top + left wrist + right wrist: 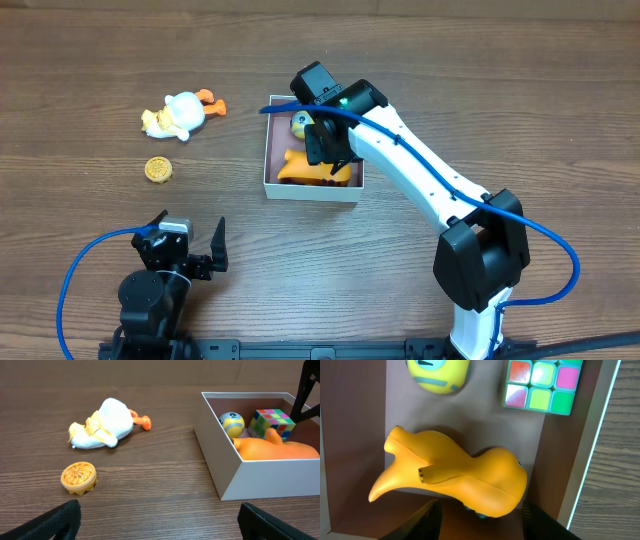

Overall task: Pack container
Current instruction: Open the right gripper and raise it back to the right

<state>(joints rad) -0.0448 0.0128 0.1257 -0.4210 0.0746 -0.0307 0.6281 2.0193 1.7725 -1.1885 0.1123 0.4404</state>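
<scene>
Dark wood-grain counter (450,80) carries everything, and your white-walled container (300,192) sits near its middle. Three pieces are already inside: an orange figure (455,477) along the near wall, with a yellow ball with a face (438,374) and a colour cube (540,385) at the far side. Your right hand (325,145) hangs over the orange figure, fingers apart and gripping nothing. Left of the container, well apart from it, a white plush duck (105,425) and a small ridged yellow disc (78,478) lie unpacked. Your left hand (188,238) sits at the near edge, fingers spread and empty. I'd judge you past halfway, with two items left.
</scene>
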